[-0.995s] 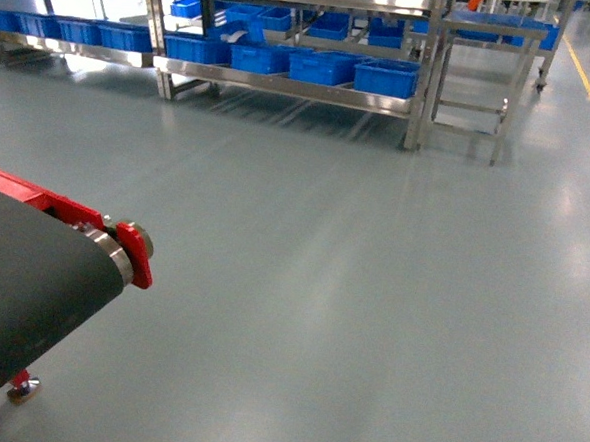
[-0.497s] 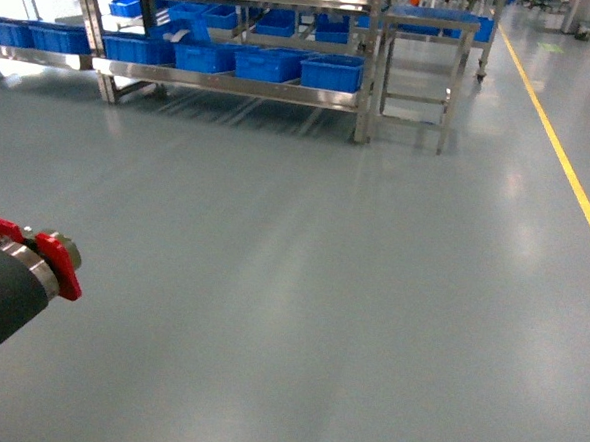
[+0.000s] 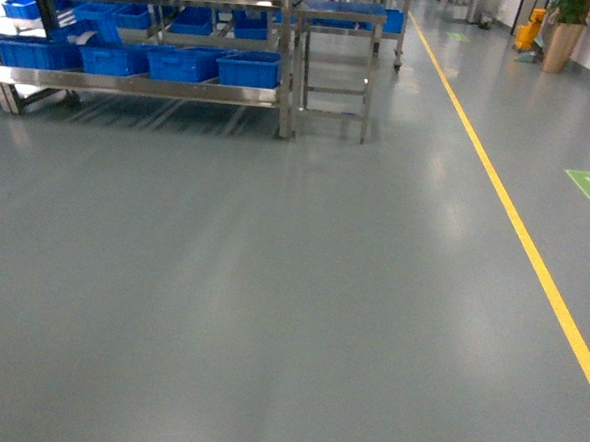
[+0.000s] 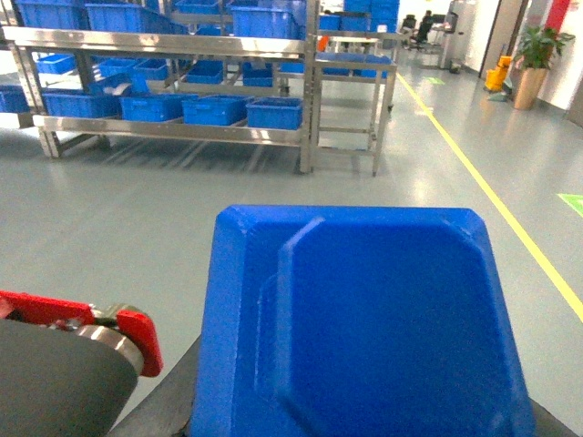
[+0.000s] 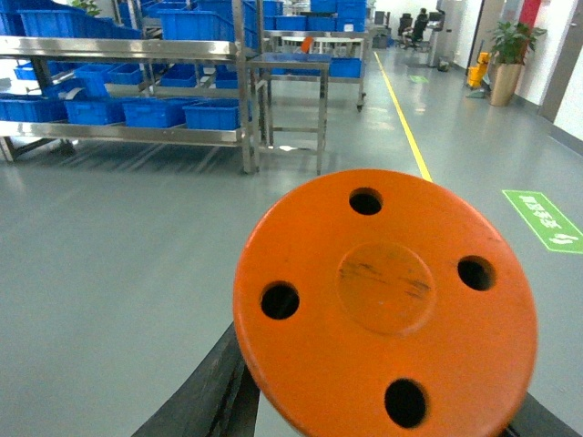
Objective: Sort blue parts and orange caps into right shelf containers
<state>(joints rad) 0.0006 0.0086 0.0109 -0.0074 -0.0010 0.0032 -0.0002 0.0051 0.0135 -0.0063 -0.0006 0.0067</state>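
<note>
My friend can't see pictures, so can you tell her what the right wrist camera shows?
A round orange cap with four small holes fills the front of the picture, sitting in the right gripper's black fingers. Behind it, gray floor runs to a steel shelf with blue crates on the left and a yellow floor line.

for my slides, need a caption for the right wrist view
Orange cap carried in the right gripper, steel shelf with blue crates ahead.

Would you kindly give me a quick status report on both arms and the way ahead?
Left gripper shut on blue part. Right gripper shut on orange cap. Shelf with blue containers ahead left, across bare floor. Nothing in the way.
</note>
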